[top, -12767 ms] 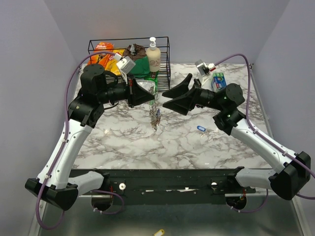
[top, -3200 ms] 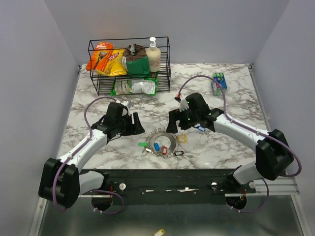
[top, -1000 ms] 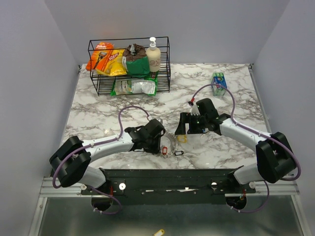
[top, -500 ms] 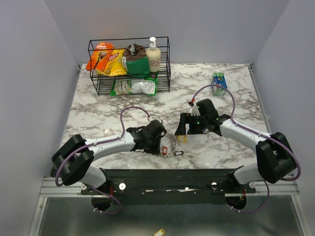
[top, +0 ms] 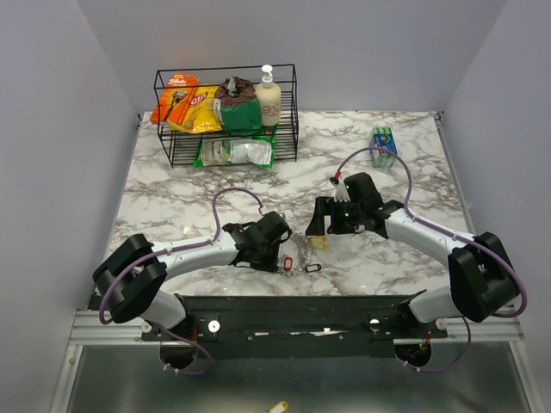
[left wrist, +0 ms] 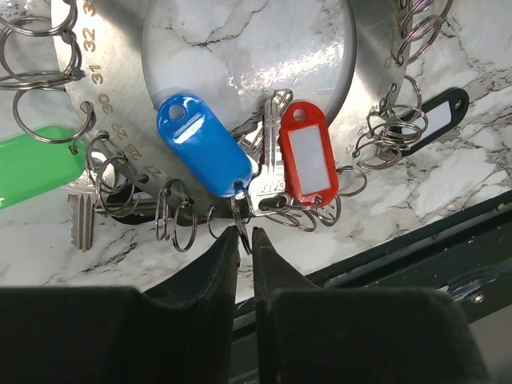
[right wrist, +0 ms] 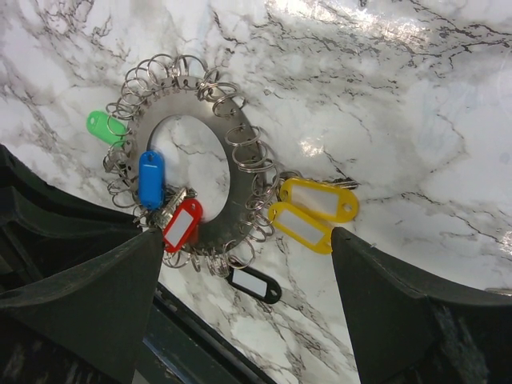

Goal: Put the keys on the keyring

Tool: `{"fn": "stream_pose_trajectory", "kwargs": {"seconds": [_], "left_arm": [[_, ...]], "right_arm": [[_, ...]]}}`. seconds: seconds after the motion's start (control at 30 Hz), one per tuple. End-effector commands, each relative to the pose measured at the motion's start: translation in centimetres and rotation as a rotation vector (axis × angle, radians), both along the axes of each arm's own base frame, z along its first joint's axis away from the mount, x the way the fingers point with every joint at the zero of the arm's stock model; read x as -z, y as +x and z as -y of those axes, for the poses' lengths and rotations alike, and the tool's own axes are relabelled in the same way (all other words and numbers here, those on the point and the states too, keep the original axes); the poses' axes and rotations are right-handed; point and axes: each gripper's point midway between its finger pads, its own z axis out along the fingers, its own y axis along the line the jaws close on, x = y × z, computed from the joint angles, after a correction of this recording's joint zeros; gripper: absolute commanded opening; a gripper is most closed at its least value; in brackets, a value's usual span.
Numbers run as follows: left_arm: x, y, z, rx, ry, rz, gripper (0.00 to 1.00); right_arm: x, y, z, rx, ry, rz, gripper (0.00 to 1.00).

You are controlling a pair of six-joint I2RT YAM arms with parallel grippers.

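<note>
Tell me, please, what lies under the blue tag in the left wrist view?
The flat numbered keyring lies beneath the blue tag, and a silver key emerges at its right edge beside the red tag. Anything else under it is covered.

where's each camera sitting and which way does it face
top external: above and behind the robot, looking down on the marble table; left arm and right arm show whole.
left wrist: on the left arm, looking down past the left gripper, fingers almost touching, at the blue tag and red tag.
right wrist: on the right arm, looking down through the open right gripper at the whole keyring.
shared: both wrist views show keyring, blue and red tags.
</note>
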Motion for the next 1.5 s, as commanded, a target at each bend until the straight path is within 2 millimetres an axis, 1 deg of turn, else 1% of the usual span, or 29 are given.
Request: {"fn": "stream_pose_trajectory", "kwargs": {"seconds": [0.0,0.03,0.17,0.3,0.4,0.43,0.5,0.53,0.57,0.67,0.7,0.73,0.8,0.83,0.9,0.93,1.0,1.03,1.07,1.1,1.13,1.17,1.2,1.23,1.3,1.33,1.4,1.47], "left_arm": [[0.1,0.4,-0.3,0.006,0.033,0.025,0.2],[0.1,0.5,-0.2,0.009,0.032,0.026,0.19],[0.2,0.5,-0.2,0.02,0.035,0.03,0.0],[-0.7,1.0,-0.4,0.03,0.041,0.068,0.0],[-2.5,2.0,-0.7,0.048,0.048,0.137,0.0],[-3.5,2.2,-0.8,0.049,0.046,0.158,0.0],[-4.6,2.7,-1.0,0.08,0.057,0.202,0.0],[-5.6,2.9,-1.2,0.086,0.058,0.219,0.0],[-6.1,3.0,-1.2,0.101,0.06,0.232,0.0],[-8.0,3.2,-1.3,0.173,0.066,0.266,0.0],[-8.5,3.2,-1.2,0.19,0.062,0.276,0.0],[-9.7,3.3,-1.1,0.227,0.057,0.298,0.0],[-10.8,3.5,-1.2,0.266,0.058,0.323,0.0],[-12.0,3.6,-1.3,0.294,0.059,0.35,0.0],[-13.3,3.7,-1.3,0.33,0.053,0.377,0.0],[-14.5,3.8,-1.3,0.346,0.043,0.398,0.0],[-15.9,4.0,-1.4,0.381,0.036,0.436,0.0],[-17.1,4.1,-1.1,0.393,0.018,0.463,0.0],[-17.9,4.1,-1.3,0.411,0.012,0.489,0.0],[-18.5,3.9,-1.1,0.433,-0.006,0.501,0.0],[-19.4,4.0,-1.0,0.444,-0.022,0.523,0.0],[-20.0,3.8,-1.2,0.45,-0.028,0.537,0.0],[-20.5,3.7,-1.2,0.477,-0.037,0.551,0.0],[-21.0,3.7,-1.2,0.483,-0.041,0.563,0.0],[-21.3,3.4,-1.5,0.512,-0.038,0.57,0.0],[-21.3,3.2,-1.4,0.527,-0.041,0.566,0.0],[-20.6,3.1,-1.7,0.547,-0.015,0.546,0.0],[-19.5,2.4,-1.5,0.599,-0.014,0.5,0.0]], "right_arm": [[-0.1,0.3,0.0,0.005,0.003,0.022,0.93],[-0.1,0.3,0.0,0.004,0.004,0.022,0.93],[-0.4,0.4,-0.1,0.002,0.01,0.027,0.93],[-1.2,0.6,-0.4,-0.006,0.024,0.05,0.93],[-2.2,0.9,-0.7,-0.025,0.043,0.08,0.93],[-2.7,1.1,-0.9,-0.034,0.05,0.095,0.93],[-3.8,1.1,-1.3,-0.058,0.077,0.126,0.93],[-4.3,1.3,-1.5,-0.073,0.086,0.145,0.93],[-4.7,1.2,-1.7,-0.088,0.101,0.155,0.93],[-6.8,1.0,-2.4,-0.144,0.154,0.218,0.93],[-7.8,1.1,-2.6,-0.158,0.174,0.252,0.93],[-8.4,1.0,-2.8,-0.179,0.187,0.278,0.93],[-10.0,0.9,-3.3,-0.218,0.224,0.324,0.93],[-11.0,0.7,-3.4,-0.24,0.242,0.359,0.93],[-12.4,0.4,-3.8,-0.289,0.274,0.415,0.93],[-13.4,0.2,-3.9,-0.305,0.29,0.447,0.93],[-14.7,-0.2,-4.1,-0.339,0.319,0.501,0.93],[-15.2,-0.3,-4.2,-0.351,0.331,0.518,0.94],[-16.0,-0.9,-4.2,-0.378,0.351,0.539,0.94],[-17.0,-1.0,-4.4,-0.392,0.372,0.578,0.94],[-17.5,-1.3,-4.4,-0.407,0.386,0.598,0.93],[-18.1,-1.8,-4.6,-0.437,0.409,0.612,0.93],[-19.1,-2.3,-4.5,-0.454,0.431,0.652,0.93],[-19.6,-2.6,-4.6,-0.467,0.444,0.667,0.93],[-20.8,-3.4,-4.6,-0.505,0.482,0.701,0.93],[-21.0,-3.7,-4.7,-0.519,0.492,0.705,0.93],[-21.6,-4.4,-4.8,-0.555,0.521,0.715,0.93],[-21.6,-4.9,-4.9,-0.58,0.541,0.702,0.93]]}}
